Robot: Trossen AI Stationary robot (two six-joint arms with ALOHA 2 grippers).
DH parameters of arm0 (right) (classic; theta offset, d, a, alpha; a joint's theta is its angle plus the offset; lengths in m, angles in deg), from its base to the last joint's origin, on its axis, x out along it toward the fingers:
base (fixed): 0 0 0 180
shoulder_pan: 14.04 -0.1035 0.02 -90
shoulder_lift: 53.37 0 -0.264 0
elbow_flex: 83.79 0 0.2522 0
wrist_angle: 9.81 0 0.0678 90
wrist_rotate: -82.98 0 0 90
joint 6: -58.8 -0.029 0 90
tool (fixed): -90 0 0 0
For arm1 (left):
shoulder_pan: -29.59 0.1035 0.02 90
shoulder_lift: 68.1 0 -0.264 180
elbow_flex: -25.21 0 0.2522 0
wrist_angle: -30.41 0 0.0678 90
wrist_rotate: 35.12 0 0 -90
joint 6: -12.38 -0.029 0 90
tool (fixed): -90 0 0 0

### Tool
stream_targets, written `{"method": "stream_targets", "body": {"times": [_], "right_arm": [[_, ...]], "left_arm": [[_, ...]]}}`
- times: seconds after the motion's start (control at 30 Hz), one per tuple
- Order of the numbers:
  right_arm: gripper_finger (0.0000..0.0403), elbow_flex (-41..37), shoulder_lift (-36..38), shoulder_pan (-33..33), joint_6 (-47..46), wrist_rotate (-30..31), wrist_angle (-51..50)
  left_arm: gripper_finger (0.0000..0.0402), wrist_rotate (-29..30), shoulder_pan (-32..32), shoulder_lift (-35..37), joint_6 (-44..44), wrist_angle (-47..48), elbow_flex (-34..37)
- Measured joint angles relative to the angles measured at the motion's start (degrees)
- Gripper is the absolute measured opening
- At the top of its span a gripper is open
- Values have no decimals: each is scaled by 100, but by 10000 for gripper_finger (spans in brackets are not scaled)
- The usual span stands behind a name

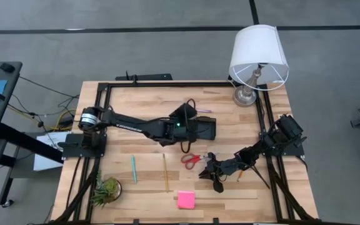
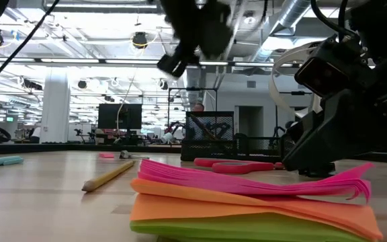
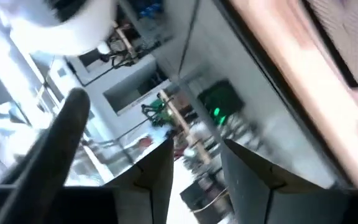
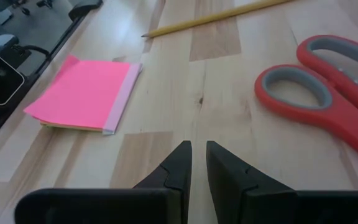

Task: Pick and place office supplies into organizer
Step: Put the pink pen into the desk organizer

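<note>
The black organizer sits in the table's middle; in the low view it is a mesh tray. My left gripper hangs high above its left end, open and empty. Red-handled scissors lie flat, their handles right of my right fingertips in the right wrist view. My right gripper is low over bare wood between the scissors and the pink sticky-note pad, shut on nothing. A yellow pencil and a teal pen lie to the left.
A white-shaded lamp stands at the far right corner, and a small green plant at the near left. An orange pencil lies under my right arm. A pink item lies just beyond the organizer. Black frame rails border the table.
</note>
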Motion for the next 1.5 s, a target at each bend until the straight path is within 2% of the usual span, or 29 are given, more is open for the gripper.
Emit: {"method": "stream_targets", "body": {"times": [0.17, 0.27, 0.33, 0.43, 0.53, 0.63, 0.77, 0.93, 1.17, 1.33, 1.47, 1.5], "right_arm": [[44, 1, 0, -1, -34, 7, 36], [44, 1, 0, -48, -173, 20, 33], [44, 1, 0, -134, -247, 30, -7], [44, 1, 0, -318, -363, 295, -65], [44, -6, 0, -520, -486, 737, -151], [44, -6, 0, -651, -490, 1008, -189], [44, -1, 0, -687, -492, 1069, -204], [44, 16, 0, -575, -490, 1073, -267], [44, 8, 0, -440, -467, 1062, -313], [44, 6, 0, -432, -459, 1055, -378], [44, 5, 0, -433, -446, 1054, -432], [44, 5, 0, -438, -446, 1053, -430]], "left_arm": [[126, -1185, 176, 612, 1318, 94, -836], [126, -2133, 682, 1080, 2161, 290, -1004], [126, -3030, 1178, 1412, 2758, 405, -995], [126, -4376, 2098, 1664, 3750, 910, -888], [126, -5784, 2933, 1620, 4493, 1226, -666], [126, -7077, 3508, 1534, 4558, 928, -240], [126, -8020, 3938, 1269, 4410, 64, 535], [126, -8704, 3984, 795, 4232, -1057, 1236], [126, -8604, 3786, -73, 3915, -1271, 1228], [126, -8848, 3709, -639, 3856, -1511, 1243], [126, -8619, 3691, -832, 3898, -1685, 1236], [126, -8753, 3696, -837, 3889, -1712, 1239]]}}
